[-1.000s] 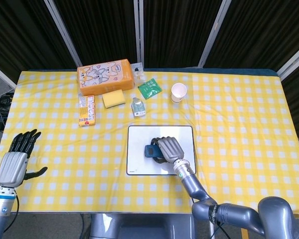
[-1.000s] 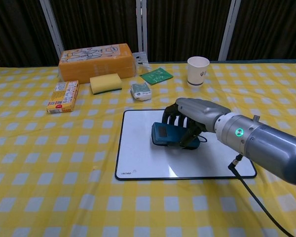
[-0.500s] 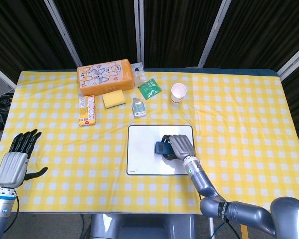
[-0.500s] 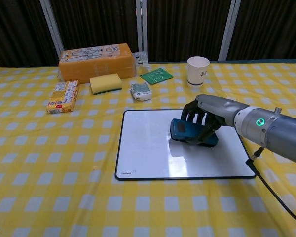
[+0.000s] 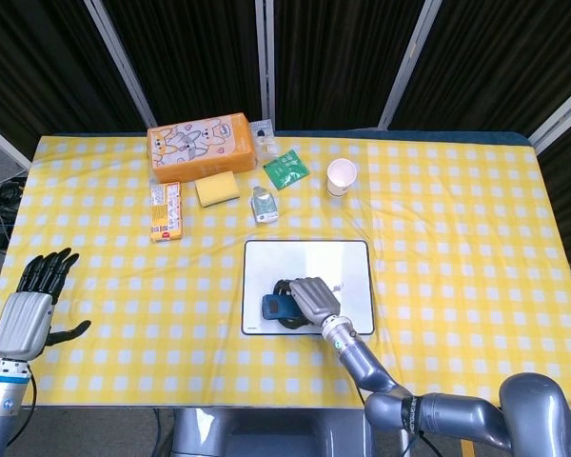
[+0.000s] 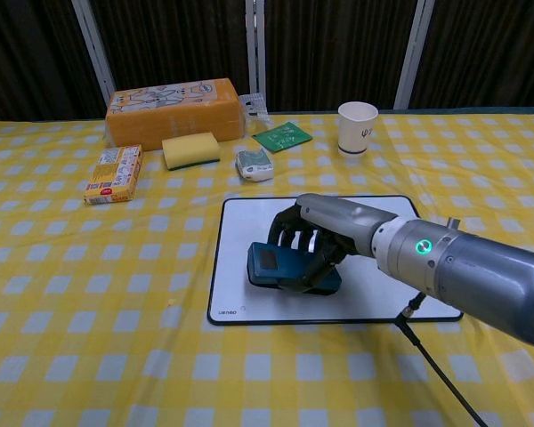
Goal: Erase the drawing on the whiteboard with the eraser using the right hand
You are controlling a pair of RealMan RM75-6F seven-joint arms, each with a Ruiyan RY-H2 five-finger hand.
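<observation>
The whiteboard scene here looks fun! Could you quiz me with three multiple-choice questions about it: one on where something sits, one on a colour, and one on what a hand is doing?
1. Where on the whiteboard is the eraser?
A. near corner on the robot's left
B. far corner on the robot's right
C. off the board

2. What colour is the sponge beside the orange box?
A. green
B. yellow
C. white

3. What is the left hand doing?
A. holding the paper cup
B. pressing on the board
C. holding nothing, fingers apart

Answers:
1. A, the head view shows the eraser in the board's near left part, under the right hand.
2. B, the sponge is plainly yellow.
3. C, the left hand is at the table's left edge, grasping nothing.
</observation>
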